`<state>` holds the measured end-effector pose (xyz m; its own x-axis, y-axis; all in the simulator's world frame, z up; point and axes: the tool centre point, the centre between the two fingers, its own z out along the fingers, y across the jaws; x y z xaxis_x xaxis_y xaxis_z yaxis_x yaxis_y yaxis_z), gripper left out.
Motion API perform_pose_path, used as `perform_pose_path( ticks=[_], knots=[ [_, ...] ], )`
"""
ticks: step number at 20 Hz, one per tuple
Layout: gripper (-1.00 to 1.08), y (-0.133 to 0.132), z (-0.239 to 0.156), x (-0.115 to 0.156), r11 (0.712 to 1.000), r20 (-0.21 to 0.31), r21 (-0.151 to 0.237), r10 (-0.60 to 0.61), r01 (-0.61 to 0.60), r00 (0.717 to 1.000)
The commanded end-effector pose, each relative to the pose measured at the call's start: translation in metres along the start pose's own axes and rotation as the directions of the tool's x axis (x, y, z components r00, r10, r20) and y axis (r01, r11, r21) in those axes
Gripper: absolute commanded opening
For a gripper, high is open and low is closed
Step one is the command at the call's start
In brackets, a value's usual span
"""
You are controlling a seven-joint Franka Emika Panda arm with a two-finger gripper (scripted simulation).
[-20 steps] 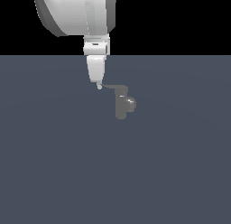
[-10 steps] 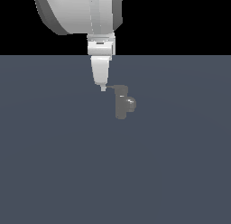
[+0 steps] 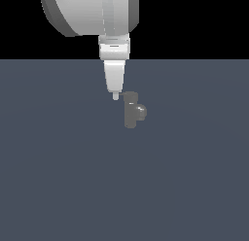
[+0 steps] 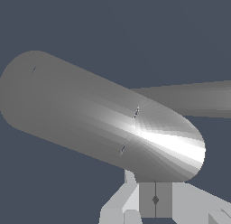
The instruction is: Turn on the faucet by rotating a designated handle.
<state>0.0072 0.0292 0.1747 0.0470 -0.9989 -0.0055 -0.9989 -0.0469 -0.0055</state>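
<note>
Closest to the wrist camera, the hand (image 4: 155,205) shows only as pale grey finger bases around a darker central block with a thin seam; that block is the fingertips, and the seam is where the closed fingers meet. Just beyond them, the faucet (image 4: 108,119) fills most of the wrist view as a broad, rounded grey cylinder lying slantwise, with a bright highlight near its nearer end. Behind it a narrower grey bar, apparently the handle (image 4: 194,99), runs off to the frame edge, partly hidden by the cylinder. In the exterior view, the flat dark blue-grey bench (image 3: 63,186) spreads across the lower part of the picture. The faucet (image 3: 131,113) stands upright near its middle, small and dark grey, with a rounded knob (image 3: 141,111) on the side toward the exterior view's right. The hand (image 3: 115,95) comes down from above as a tapering white shape, its tip just beside the top of the faucet on the exterior view's left, at about the level of the cylinder's top. Contact cannot be made out at this size. Farther up, the bulky white arm (image 3: 92,11) rises against a black background.
</note>
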Motion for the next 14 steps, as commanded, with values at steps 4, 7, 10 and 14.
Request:
perform_pose_path(
  ticks=[4,7,10,14],
  knots=[
    [-1.0,0.009,0.001,0.046,1.0,-0.004,-0.003,0.022,-0.022,1.0],
    [-1.0,0.014,0.001,0.066,1.0,-0.005,-0.004,0.025,-0.025,1.0],
    [-1.0,0.017,0.001,0.08,1.0,-0.006,-0.005,0.027,-0.027,1.0],
    [-1.0,0.006,0.0,0.059,1.0,0.003,-0.002,-0.014,0.014,1.0]
  ],
)
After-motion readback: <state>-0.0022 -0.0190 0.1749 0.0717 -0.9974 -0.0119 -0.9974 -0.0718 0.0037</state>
